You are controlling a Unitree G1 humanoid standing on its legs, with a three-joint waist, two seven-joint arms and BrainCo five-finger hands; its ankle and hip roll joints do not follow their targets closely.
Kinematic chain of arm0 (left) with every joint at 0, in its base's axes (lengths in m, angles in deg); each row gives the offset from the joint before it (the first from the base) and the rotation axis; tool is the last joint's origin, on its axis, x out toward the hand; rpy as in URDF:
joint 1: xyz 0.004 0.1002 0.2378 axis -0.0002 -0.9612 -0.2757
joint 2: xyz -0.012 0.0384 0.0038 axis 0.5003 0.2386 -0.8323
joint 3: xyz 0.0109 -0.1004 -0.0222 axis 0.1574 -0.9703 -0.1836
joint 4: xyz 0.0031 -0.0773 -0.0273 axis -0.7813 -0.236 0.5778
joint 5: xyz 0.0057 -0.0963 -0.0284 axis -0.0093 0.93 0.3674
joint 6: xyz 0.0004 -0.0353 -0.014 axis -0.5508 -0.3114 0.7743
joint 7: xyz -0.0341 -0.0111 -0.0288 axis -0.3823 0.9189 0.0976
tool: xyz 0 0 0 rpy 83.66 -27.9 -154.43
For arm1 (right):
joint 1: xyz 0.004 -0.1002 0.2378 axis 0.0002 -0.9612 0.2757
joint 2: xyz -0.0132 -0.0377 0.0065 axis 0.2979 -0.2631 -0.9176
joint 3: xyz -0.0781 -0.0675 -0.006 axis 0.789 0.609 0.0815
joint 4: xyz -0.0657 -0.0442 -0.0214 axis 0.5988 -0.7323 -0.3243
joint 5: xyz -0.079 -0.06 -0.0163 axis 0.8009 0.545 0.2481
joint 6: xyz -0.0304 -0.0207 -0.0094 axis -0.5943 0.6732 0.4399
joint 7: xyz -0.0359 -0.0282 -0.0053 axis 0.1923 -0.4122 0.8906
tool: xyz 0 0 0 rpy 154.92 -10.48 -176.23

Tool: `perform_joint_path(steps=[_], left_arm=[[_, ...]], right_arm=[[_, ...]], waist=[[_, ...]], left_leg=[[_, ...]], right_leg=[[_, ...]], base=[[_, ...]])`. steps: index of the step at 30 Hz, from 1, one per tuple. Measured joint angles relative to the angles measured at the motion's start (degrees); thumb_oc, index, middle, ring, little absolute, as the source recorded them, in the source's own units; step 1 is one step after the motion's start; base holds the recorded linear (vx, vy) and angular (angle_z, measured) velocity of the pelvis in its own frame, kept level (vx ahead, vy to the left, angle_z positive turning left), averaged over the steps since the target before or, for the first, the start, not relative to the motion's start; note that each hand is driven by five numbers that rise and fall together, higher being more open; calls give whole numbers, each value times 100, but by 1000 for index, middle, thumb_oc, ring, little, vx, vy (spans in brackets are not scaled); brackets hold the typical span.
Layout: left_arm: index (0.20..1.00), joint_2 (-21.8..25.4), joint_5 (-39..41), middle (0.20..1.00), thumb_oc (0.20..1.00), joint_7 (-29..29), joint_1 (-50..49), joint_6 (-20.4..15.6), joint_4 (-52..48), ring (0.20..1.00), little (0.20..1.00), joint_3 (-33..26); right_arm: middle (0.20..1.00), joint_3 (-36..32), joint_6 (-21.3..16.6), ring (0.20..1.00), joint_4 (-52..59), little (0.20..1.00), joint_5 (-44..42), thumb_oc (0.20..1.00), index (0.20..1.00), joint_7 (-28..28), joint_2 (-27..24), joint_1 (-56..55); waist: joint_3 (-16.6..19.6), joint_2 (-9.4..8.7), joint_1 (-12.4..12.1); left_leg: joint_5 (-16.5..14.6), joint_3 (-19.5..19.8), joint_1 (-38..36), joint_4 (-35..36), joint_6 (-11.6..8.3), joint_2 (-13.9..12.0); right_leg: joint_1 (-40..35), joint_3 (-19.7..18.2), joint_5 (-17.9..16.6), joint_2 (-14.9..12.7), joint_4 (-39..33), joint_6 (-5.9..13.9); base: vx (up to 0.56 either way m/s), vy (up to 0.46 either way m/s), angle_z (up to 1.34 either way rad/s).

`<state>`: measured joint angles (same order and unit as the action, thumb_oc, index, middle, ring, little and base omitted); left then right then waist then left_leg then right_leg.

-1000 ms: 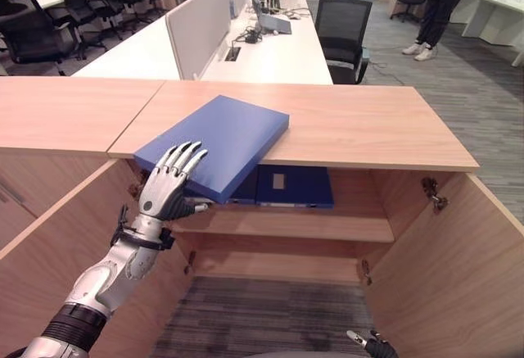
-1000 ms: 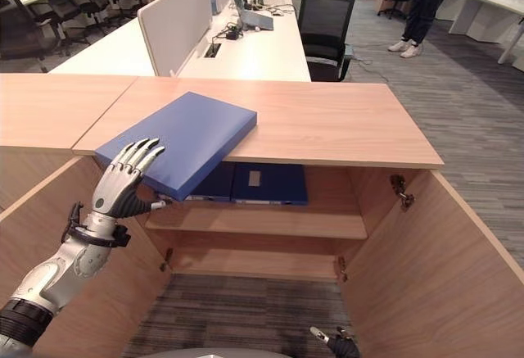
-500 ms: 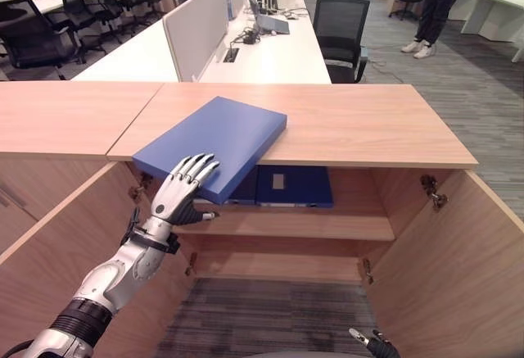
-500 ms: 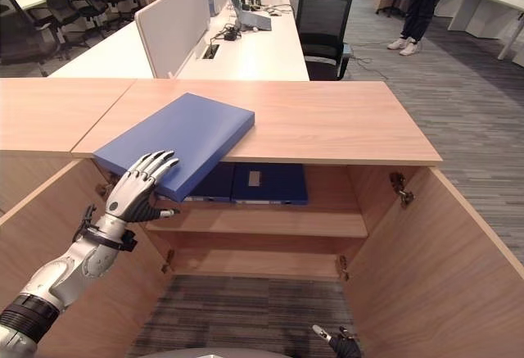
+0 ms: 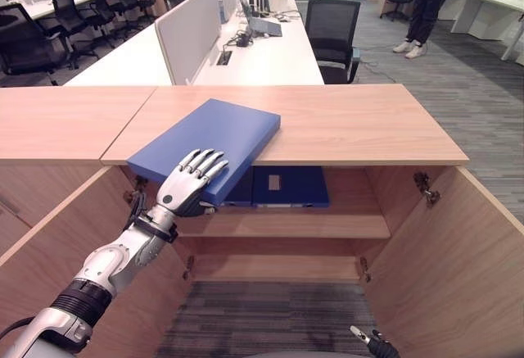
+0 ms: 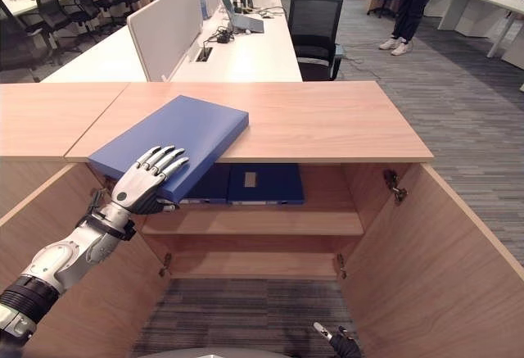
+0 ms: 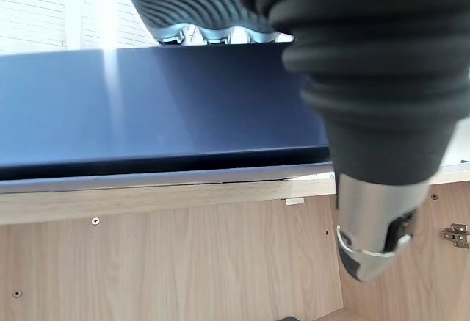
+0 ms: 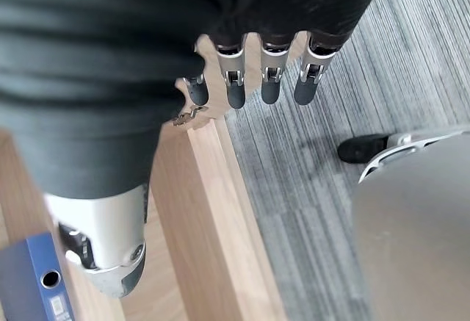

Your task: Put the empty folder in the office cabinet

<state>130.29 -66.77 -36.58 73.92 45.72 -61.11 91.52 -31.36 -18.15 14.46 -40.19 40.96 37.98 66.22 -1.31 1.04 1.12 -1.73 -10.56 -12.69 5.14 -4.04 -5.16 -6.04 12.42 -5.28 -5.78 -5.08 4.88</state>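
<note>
A flat blue folder (image 5: 205, 141) lies on the wooden cabinet top (image 5: 352, 124), its near corner jutting over the front edge above the open cabinet. My left hand (image 5: 187, 188) rests its straight fingers on top of that near corner, thumb (image 7: 374, 240) below the folder (image 7: 147, 108), not closed on it. The upper shelf (image 5: 286, 227) holds two blue binders (image 5: 286, 188) lying flat. Low down, my right hand (image 5: 370, 343) hangs with relaxed fingers (image 8: 236, 86) holding nothing, beside the right door's edge.
Both cabinet doors stand wide open, the left door (image 5: 49, 243) and the right door (image 5: 458, 251). Behind the cabinet are white desks (image 5: 262, 51), a black chair (image 5: 332, 26) and a standing person (image 5: 426, 6). Grey carpet (image 5: 270, 317) lies before the cabinet.
My left hand has slid right and down, so its fingers now lie further onto the folder's near corner. The camera has shifted slightly. The folder has not moved.
</note>
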Motion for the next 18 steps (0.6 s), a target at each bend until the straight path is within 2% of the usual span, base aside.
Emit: perform_joint_path(steps=[17, 18], left_arm=[[1000, -1, -119, 1000, 1000, 78, 1, 154, 70, 1000, 1000, 123], [344, -1, -119, 344, 344, 78, 1, 164, 70, 344, 344, 123]], right_arm=[[1000, 0, -32, 1000, 1, 1000, -223, 1000, 1000, -29, 1, 1], [1000, 0, -32, 1000, 2, 1000, -222, 1000, 1000, -29, 1, 1]], waist=[[-1, 0, 1], [-1, 0, 1]], left_leg=[[-1, -13, 8, 6, -1, 0], [-1, -14, 10, 5, -1, 0]], right_leg=[[11, -6, 1, 1, -22, 1], [14, -8, 1, 1, -22, 1]], base=[[0, 0, 0], [0, 0, 0]])
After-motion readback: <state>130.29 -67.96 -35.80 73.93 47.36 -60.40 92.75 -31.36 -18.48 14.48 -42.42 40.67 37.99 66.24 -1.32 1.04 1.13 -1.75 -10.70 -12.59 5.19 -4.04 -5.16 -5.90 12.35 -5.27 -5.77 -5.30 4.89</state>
